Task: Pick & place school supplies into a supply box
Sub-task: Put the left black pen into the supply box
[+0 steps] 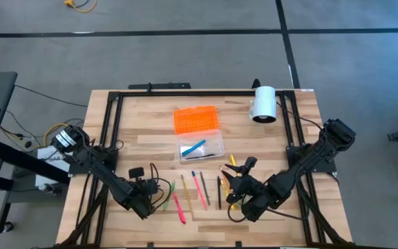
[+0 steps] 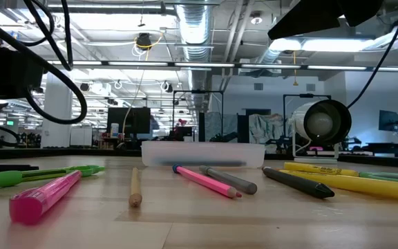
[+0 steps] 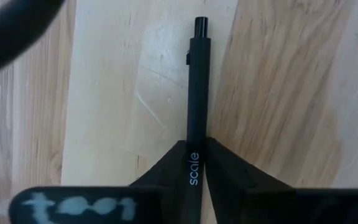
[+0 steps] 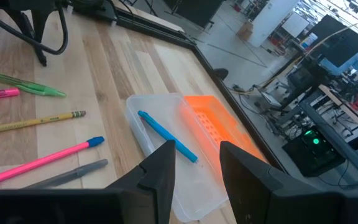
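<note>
— So where was the left tool (image 3: pixel 194 180) at that moment?

— Down low over the worktop (image 1: pixel 150 149), its two fingers closed tight on a black pen (image 3: pixel 197 87). The pen ran straight out ahead of the tips, with most of its barrel beyond them.

— And the right tool (image 4: pixel 194 168)?

— Fingers apart, nothing between them. It hung above the worktop, with the clear supply box (image 4: pixel 166 149) just ahead of its tips. A blue pen (image 4: pixel 166 135) already lay in that box, and the orange lid (image 4: pixel 219 134) sat on the box's far side from the tool.

— What about the other supplies?

— Loose on the worktop between the two tools: a pink pen (image 1: pixel 200 187), a pencil (image 1: pixel 184 190), a pink highlighter (image 1: pixel 177 206) and a green pen (image 1: pixel 167 196) closer to the left tool, and yellow markers (image 1: pixel 232 166) right beside the right tool.

— What could have gone wrong from there?

— In my judgement, the grip sat toward the pen's writing end, so the long free barrel could swing or slip during a lift. A tilted pen might catch the box's wall and push the light box aside. The right tool also stood close to the box, so both arms might crowd each other there.
</note>
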